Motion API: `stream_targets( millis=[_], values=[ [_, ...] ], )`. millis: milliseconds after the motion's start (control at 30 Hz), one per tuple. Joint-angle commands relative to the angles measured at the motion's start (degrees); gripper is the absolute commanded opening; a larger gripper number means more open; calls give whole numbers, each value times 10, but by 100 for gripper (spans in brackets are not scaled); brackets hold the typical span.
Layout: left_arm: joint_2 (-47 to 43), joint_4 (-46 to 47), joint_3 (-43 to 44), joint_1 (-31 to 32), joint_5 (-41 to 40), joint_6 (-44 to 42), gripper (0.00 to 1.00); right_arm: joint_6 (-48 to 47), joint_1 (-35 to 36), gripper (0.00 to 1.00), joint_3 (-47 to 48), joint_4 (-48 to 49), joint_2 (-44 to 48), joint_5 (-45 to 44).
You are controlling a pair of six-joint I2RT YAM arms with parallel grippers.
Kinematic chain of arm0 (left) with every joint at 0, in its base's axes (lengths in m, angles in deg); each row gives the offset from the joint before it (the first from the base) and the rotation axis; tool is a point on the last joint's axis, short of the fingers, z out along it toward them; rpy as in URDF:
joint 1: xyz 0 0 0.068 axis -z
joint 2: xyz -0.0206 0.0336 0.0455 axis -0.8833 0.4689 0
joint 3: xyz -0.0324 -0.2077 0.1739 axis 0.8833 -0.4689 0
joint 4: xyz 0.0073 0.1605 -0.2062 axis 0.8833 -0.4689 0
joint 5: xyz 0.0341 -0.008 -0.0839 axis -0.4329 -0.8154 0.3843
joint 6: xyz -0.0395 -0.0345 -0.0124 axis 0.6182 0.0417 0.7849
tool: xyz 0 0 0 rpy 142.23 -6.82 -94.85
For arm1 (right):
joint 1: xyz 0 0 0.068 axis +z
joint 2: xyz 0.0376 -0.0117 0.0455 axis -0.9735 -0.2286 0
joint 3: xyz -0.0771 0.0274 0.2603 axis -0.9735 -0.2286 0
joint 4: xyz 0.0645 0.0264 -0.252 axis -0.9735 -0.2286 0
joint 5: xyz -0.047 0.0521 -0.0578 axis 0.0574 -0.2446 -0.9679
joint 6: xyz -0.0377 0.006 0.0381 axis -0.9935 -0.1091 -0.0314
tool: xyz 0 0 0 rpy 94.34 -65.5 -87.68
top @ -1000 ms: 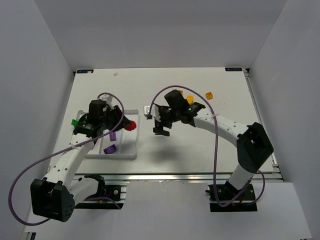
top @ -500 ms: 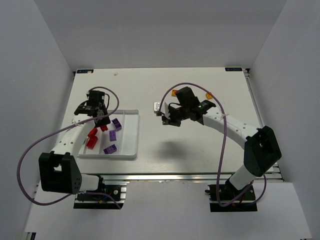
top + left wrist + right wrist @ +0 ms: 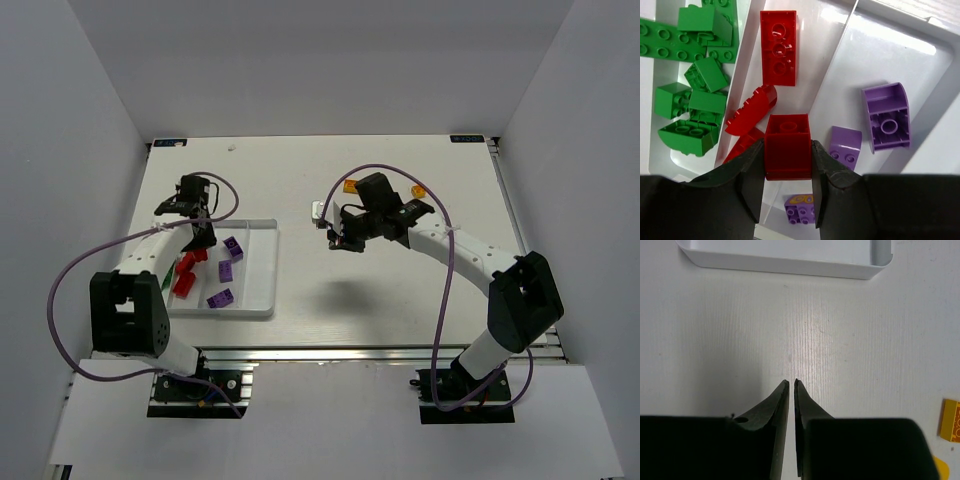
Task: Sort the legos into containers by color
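— What had the left claw (image 3: 788, 167) got?
— A red brick (image 3: 787, 140), pinched by its sides between both fingers, over the tray (image 3: 940, 85) where the red compartment met the purple one. Other red legos (image 3: 778, 47) lay below it (green legos (image 3: 690, 95) in the compartment on one side, purple legos (image 3: 885, 117) on the other).
— And the right claw (image 3: 791, 384)?
— Jaws all but touching, nothing between them, over bare table (image 3: 715, 340) just off the tray's edge. A yellow brick (image 3: 951, 420) lay apart on the table.
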Motion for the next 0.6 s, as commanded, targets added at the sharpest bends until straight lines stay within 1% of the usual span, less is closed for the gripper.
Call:
stream_targets(
  millis=[0, 333, 500, 533, 567],
  values=[
    [14, 16, 24, -10, 3, -19, 0, 5, -7, 15, -5, 7, 22, 11],
    [51, 26, 53, -24, 1, -31, 0, 11, -12, 15, -6, 7, 22, 15],
    [58, 28, 51, -27, 8, -33, 0, 11, -14, 18, -6, 8, 21, 14],
    [59, 27, 51, -27, 9, -33, 2, 12, -15, 19, -6, 8, 20, 14],
    [59, 26, 51, -28, 14, -33, 9, 12, -16, 23, -5, 8, 21, 13]
  ],
)
